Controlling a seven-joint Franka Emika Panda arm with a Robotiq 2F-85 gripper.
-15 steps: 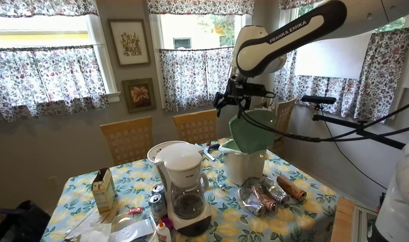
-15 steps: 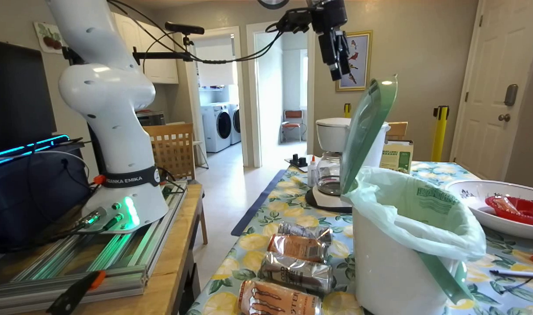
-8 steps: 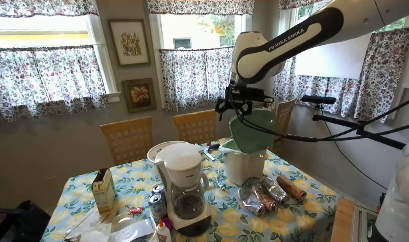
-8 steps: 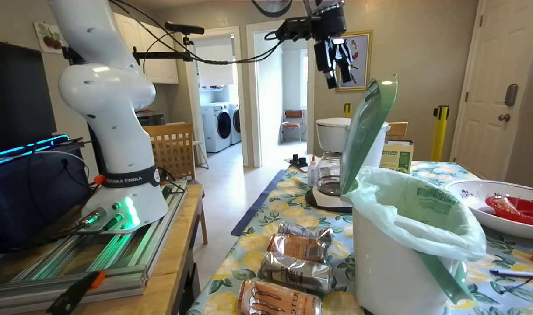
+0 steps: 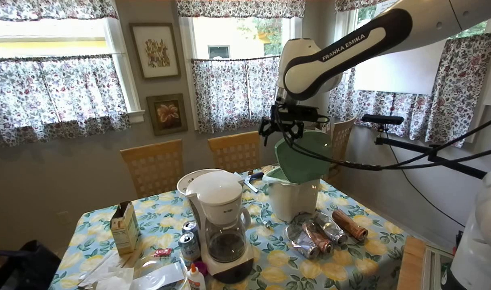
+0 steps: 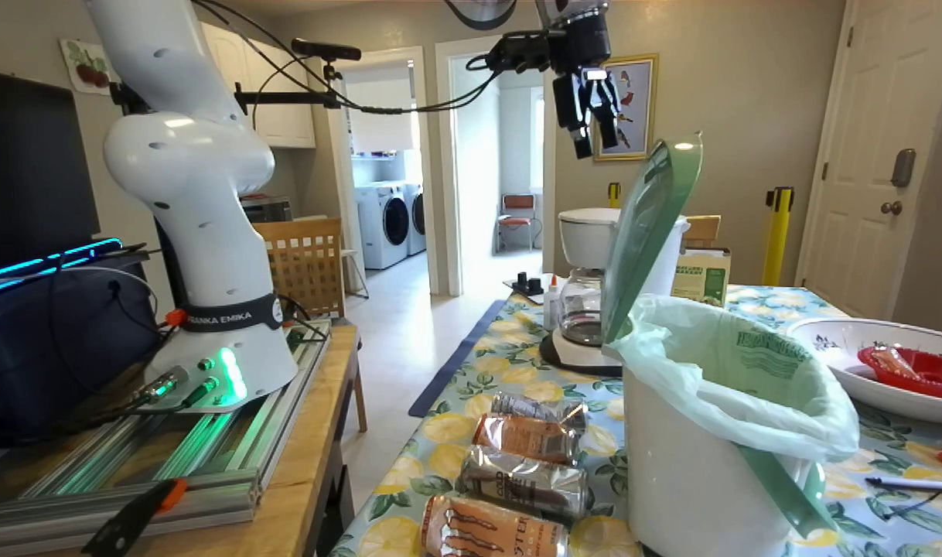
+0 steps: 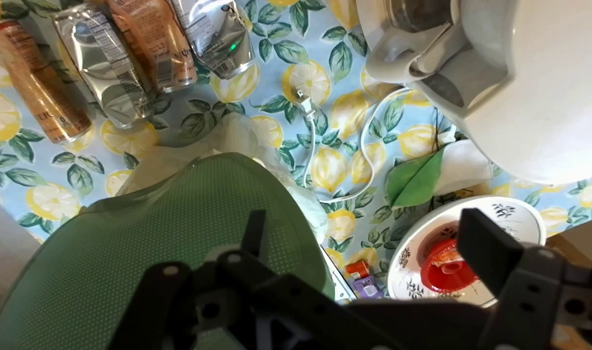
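End effector (image 7: 369, 238) empty, fingers apart, near raised green lid (image 7: 179, 218) at lower left of wrist view; any descent should probably go slow and clear the lid's edge so the white bin (image 6: 691, 480) isn't knocked.

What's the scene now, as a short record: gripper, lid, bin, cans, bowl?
Gripper: jaws spread wide, holding nothing, nearest the lid
Lid: green, raised
Bin: white, lined with a pale green bag
Lying cans: four, beside the bin
Upright cans: two, beside the coffee maker
Bowl: white, patterned, red dish inside
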